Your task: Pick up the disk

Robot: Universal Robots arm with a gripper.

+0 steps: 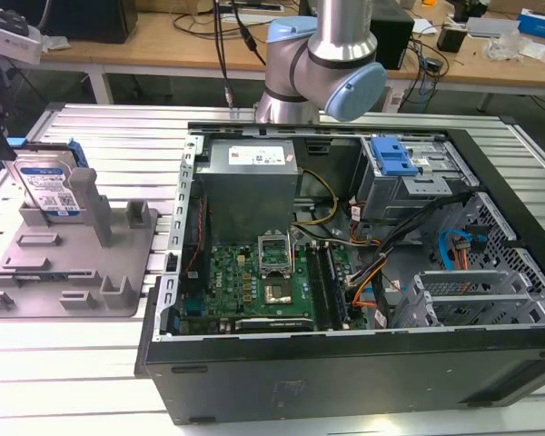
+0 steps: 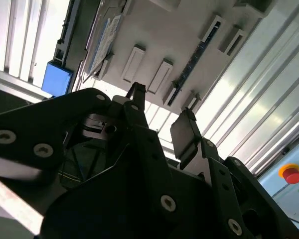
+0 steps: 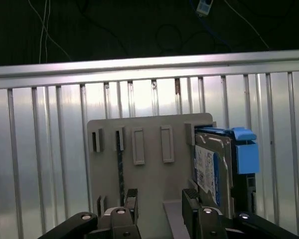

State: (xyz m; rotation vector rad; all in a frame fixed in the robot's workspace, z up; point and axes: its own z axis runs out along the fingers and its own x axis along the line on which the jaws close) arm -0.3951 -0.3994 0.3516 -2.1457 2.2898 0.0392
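Observation:
The disk [image 1: 45, 186] is a silver drive with a white-and-blue label and blue side rails. It stands on edge in the grey fixture [image 1: 73, 263], at the exterior view's left. In the first wrist view the disk [image 3: 214, 164] sits in the slot at one end of the fixture [image 3: 149, 149]. My gripper [image 3: 160, 201] hangs above the fixture, open, with nothing between its black fingers [image 3: 132, 199]. It is off to the side of the disk, over the empty slots. In the second wrist view the gripper [image 2: 160, 112] points at the fixture [image 2: 164, 40], and the disk [image 2: 105, 42] lies beyond it.
An open computer case [image 1: 345, 272] with motherboard, power supply and a blue-handled drive cage [image 1: 395, 159] stands beside the fixture on the ribbed aluminium table [image 1: 73, 363]. The arm's silver and blue joints [image 1: 322, 64] rise behind the case. A red button [image 2: 291, 174] lies past the table edge.

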